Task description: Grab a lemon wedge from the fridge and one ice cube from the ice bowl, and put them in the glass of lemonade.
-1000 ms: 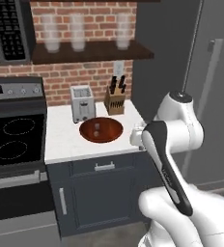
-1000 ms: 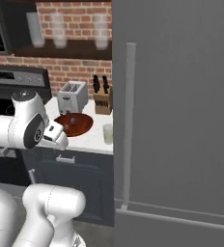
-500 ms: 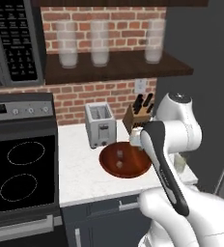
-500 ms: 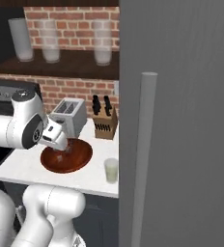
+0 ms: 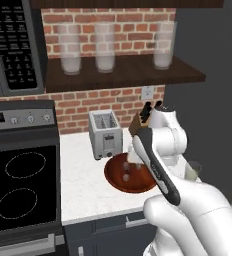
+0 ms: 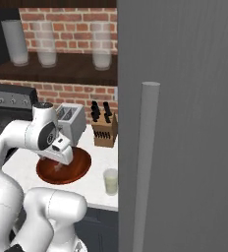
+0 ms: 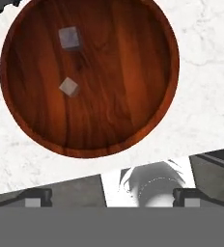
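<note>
The ice bowl (image 7: 126, 72), a round reddish-brown wooden dish, sits on the white counter with two ice cubes (image 7: 69, 37) (image 7: 68, 87) in its left half. My gripper (image 7: 111, 197) hangs above the bowl's near rim, open wide with nothing between its fingers. From the base, the gripper (image 5: 133, 162) (image 6: 57, 164) points down over the bowl (image 5: 138, 184) (image 6: 77, 170). The glass of lemonade (image 6: 110, 181) (image 5: 192, 170) stands on the counter just right of the bowl. The fridge (image 6: 185, 123) is closed, its bar handle (image 6: 145, 162) near the camera. The lemon wedge is out of view.
A toaster (image 5: 105, 133) and a knife block (image 6: 105, 133) stand behind the bowl against the brick wall. A black stove (image 5: 23, 192) adjoins the counter on the left. Tall frosted glasses (image 5: 105, 47) line a dark shelf above.
The base has driven closer to the counter, so the whole scene has grown and shifted. The hand has come down over the ice bowl, still open.
</note>
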### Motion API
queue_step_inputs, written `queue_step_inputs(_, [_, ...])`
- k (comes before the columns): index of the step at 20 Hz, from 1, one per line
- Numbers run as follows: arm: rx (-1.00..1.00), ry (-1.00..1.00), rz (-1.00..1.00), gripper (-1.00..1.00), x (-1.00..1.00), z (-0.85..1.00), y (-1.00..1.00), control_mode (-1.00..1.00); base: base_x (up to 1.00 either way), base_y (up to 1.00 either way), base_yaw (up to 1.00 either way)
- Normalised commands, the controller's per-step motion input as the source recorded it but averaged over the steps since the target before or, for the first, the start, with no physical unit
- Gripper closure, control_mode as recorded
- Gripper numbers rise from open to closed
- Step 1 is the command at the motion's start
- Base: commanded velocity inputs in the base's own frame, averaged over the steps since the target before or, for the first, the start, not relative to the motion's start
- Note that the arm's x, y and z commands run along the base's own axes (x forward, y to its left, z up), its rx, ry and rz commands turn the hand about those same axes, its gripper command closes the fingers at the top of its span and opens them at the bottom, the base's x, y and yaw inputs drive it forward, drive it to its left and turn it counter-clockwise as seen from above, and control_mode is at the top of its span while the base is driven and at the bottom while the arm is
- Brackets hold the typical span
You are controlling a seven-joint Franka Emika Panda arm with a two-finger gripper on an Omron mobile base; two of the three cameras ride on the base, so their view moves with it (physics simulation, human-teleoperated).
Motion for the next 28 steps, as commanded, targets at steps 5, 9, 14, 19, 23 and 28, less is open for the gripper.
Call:
queue_step_inputs(5, [-0.01,0.36,-0.03,-1.00,0.47,-0.73,0.50,-1.00,0.00,0.00,0.00])
queue_step_inputs(9, [-0.05,0.03,0.00,-1.00,0.14,0.00,0.15,-1.00,0.00,0.00,0.00])
queue_step_inputs(14, [-0.01,0.00,0.00,-1.00,0.52,-0.09,0.08,-1.00,0.00,0.00,0.00])
queue_step_inputs(19, [0.00,-0.01,0.00,-1.00,0.57,-0.64,0.00,-1.00,0.00,0.00,0.00])
queue_step_inputs(23, [0.00,-0.17,0.00,-1.00,0.05,-0.49,0.00,-1.00,0.00,0.00,0.00])
queue_step_inputs(28, [0.00,-0.11,0.08,-1.00,0.00,-0.28,0.06,-1.00,0.00,0.00,0.00])
